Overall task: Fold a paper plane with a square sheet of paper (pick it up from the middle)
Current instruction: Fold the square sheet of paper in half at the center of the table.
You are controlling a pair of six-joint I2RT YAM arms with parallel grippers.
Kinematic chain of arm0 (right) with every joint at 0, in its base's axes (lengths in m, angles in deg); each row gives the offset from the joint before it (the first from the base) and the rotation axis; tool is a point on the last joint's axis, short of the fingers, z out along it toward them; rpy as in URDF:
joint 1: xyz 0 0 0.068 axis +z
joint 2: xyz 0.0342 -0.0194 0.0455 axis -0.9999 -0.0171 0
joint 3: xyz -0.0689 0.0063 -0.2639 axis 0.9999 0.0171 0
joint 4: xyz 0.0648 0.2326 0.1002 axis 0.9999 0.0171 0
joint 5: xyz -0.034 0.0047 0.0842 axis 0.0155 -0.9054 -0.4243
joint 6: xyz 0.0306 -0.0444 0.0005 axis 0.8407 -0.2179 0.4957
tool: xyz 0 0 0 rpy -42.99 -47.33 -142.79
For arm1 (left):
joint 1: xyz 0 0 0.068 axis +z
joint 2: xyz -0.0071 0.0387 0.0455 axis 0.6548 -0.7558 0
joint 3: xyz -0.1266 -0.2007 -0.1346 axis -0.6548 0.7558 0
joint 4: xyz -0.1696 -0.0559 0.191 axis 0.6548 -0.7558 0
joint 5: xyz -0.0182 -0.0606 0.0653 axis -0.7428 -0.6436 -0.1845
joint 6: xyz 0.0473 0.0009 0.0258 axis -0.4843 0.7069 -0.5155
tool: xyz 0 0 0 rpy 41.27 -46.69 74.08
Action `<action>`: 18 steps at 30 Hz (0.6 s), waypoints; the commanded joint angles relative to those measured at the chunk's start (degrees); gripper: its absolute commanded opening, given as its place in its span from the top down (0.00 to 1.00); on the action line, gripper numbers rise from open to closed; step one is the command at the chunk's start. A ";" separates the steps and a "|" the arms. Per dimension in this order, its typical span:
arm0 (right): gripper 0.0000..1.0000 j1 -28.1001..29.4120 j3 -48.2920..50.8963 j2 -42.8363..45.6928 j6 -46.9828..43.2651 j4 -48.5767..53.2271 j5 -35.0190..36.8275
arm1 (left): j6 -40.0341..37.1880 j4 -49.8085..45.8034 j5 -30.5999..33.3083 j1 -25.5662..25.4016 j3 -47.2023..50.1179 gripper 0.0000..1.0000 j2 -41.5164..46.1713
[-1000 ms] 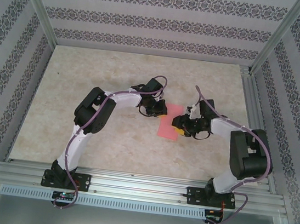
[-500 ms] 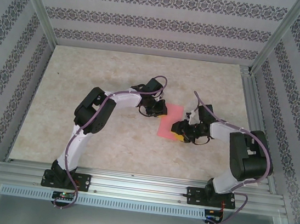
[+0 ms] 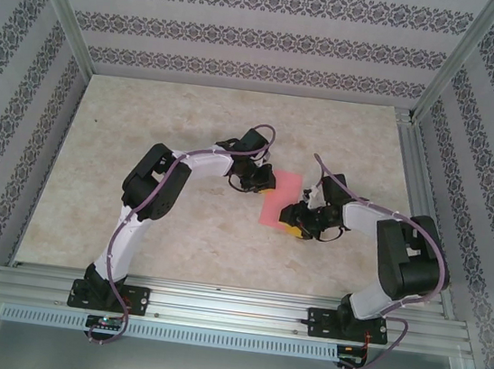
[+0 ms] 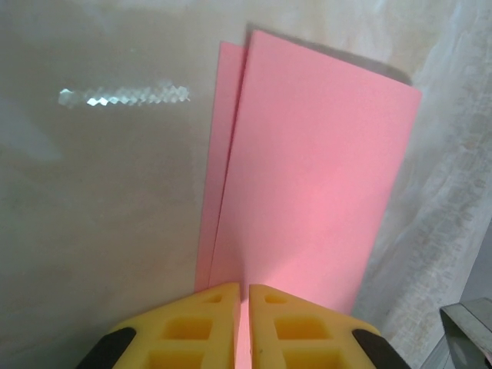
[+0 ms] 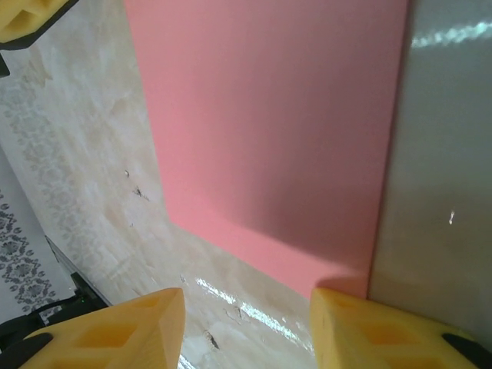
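Two layers overlap: my left gripper point(image 4: 244, 298) pinches the square sheet of paper point(image 4: 307, 169), right gripper point(image 5: 246, 307) open; next I'd press it flat.

Beige marbled tabletop point(image 3: 221, 245) inside damask-striped walls point(image 3: 248, 35), aluminium frame rails point(image 3: 231, 308).

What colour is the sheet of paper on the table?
Plain pink-red paper, clearest in the left wrist view.
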 commanded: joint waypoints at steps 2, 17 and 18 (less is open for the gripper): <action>0.50 -1.70 -4.35 6.57 -1.39 4.76 5.10 | -1.33 -2.82 -0.18 -0.82 -1.43 0.79 0.59; 0.44 -5.72 -17.76 -9.52 -3.74 2.92 8.96 | -1.37 0.05 11.14 1.65 11.52 0.42 17.21; 0.44 -5.57 -18.49 -10.34 -3.92 3.01 9.11 | -1.06 0.43 11.53 1.95 12.78 0.42 17.99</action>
